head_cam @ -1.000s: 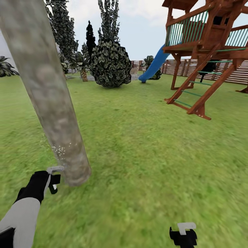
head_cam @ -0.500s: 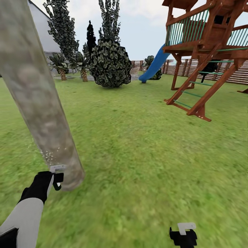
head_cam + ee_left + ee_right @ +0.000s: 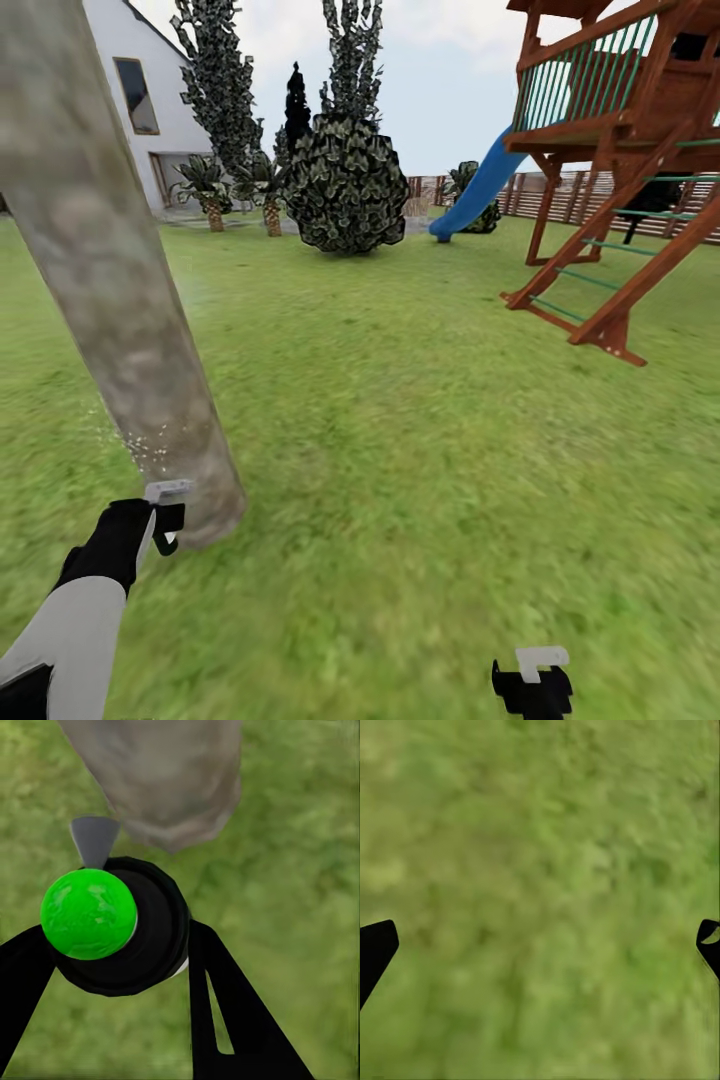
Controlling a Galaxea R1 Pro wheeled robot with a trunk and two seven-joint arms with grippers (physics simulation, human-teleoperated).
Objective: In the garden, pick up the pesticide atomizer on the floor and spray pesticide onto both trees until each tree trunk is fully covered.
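The garden lawn (image 3: 420,400) spreads wide. A tree trunk (image 3: 120,300) leans near the left gripper (image 3: 112,967), whose fingers (image 3: 225,1012) pinch the pesticide atomizer (image 3: 124,926), nozzle aimed at the trunk's base. It looks light, rigid, possibly slippery; gripping its round body suits. The right gripper (image 3: 540,945) hangs spread, empty.
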